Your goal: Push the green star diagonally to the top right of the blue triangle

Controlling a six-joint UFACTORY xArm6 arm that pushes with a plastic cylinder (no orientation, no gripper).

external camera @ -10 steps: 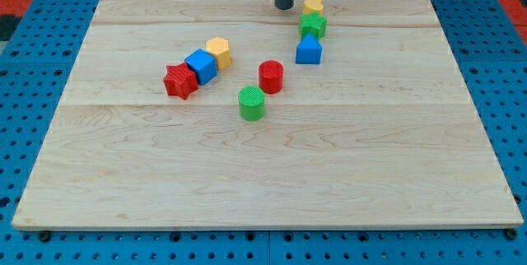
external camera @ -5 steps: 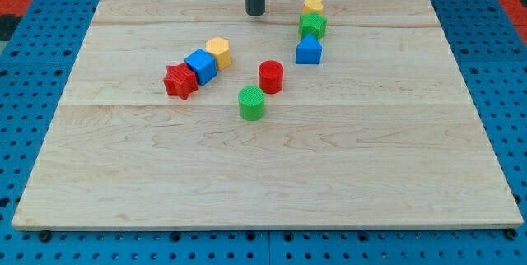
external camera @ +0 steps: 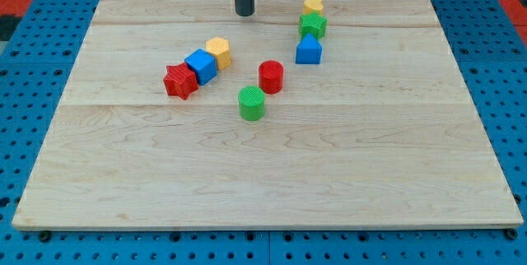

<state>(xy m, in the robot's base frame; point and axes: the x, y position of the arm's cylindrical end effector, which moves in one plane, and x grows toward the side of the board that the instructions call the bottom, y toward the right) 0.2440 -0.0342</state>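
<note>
The green star (external camera: 312, 25) sits near the view's top, right of centre, touching the blue triangle (external camera: 308, 50) just below it. A yellow block (external camera: 312, 4) sits right above the star. My tip (external camera: 244, 12) is at the view's top, well to the left of the green star, touching no block.
A red cylinder (external camera: 271, 76) and a green cylinder (external camera: 252, 103) stand near the centre. A row of a red star (external camera: 179, 81), a blue cube (external camera: 201, 66) and a yellow hexagon (external camera: 217, 51) lies to the left. The wooden board (external camera: 263, 191) rests on a blue pegboard.
My tip has moved to the view's left along the top of the board, away from the green star. No block has moved.
</note>
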